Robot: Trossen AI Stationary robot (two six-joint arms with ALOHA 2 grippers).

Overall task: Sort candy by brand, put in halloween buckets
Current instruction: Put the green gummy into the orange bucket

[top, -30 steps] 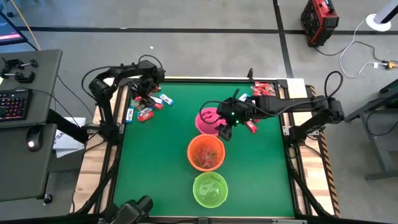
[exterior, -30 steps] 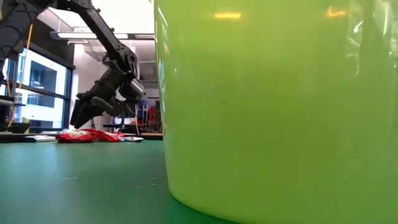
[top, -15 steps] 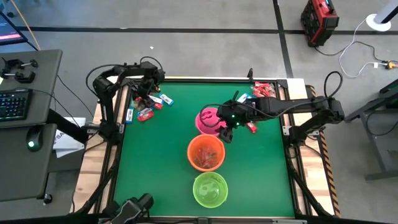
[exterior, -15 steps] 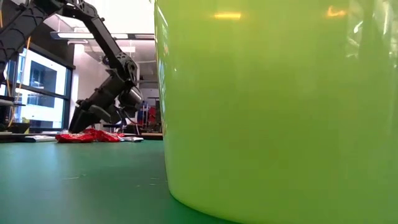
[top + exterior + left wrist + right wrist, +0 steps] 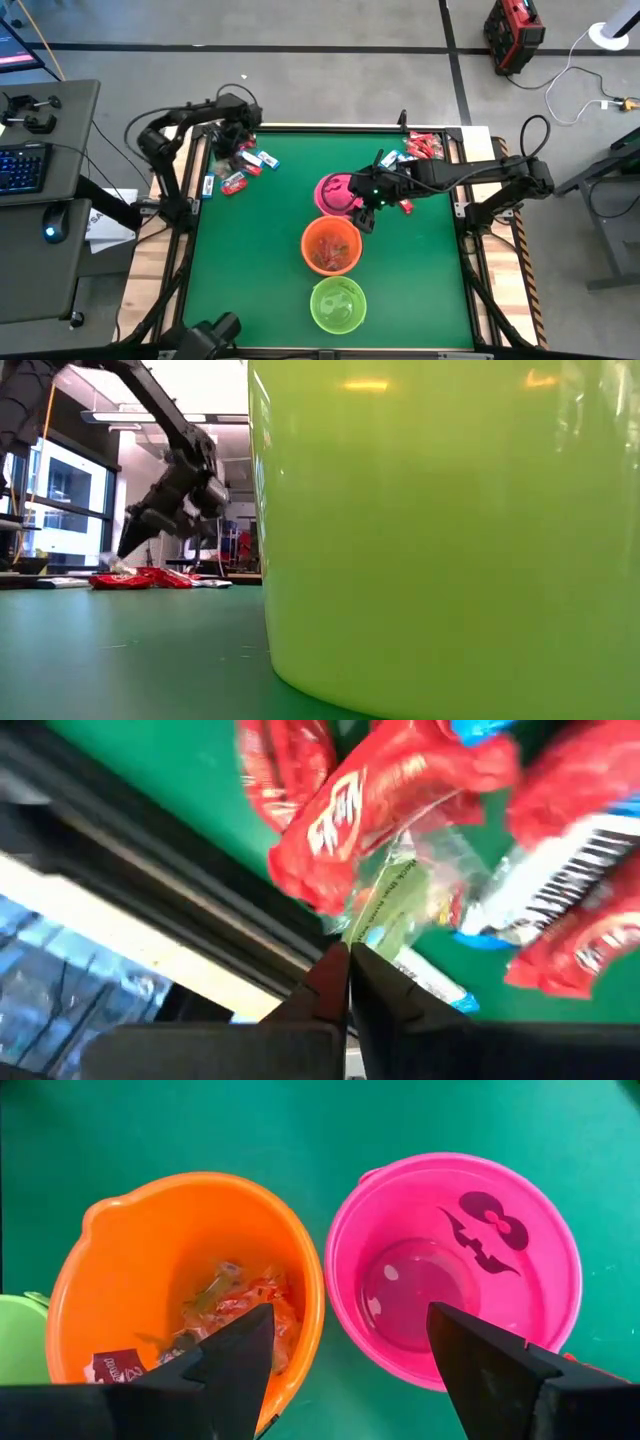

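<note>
At the table's near edge sat the lime green bucket (image 5: 338, 304), filling most of the low view (image 5: 440, 530). Just behind it was the orange bucket (image 5: 331, 245) with wrappers in the bottom (image 5: 225, 1315), then the pink bucket (image 5: 336, 192), which looked bare inside (image 5: 420, 1285). All three lined up down the middle of the green table (image 5: 250, 260), rims nearly touching.

Right gripper (image 5: 366, 205) hovered over the gap between the orange and pink buckets, fingers (image 5: 225, 1365) spread wide, nothing between them.

Left gripper (image 5: 232, 160) was down at the candy pile (image 5: 238, 172) near the far left corner, fingers (image 5: 330, 982) pinched together on the edge of a clear wrapper (image 5: 395, 900) held over a red KitKat packet (image 5: 385, 795). Blue-and-white packets (image 5: 545, 880) lay right beside it. In the low view that gripper (image 5: 125, 550) was just above the red heap (image 5: 140, 578).

More red candy (image 5: 422, 146) sat at the far right corner.
</note>
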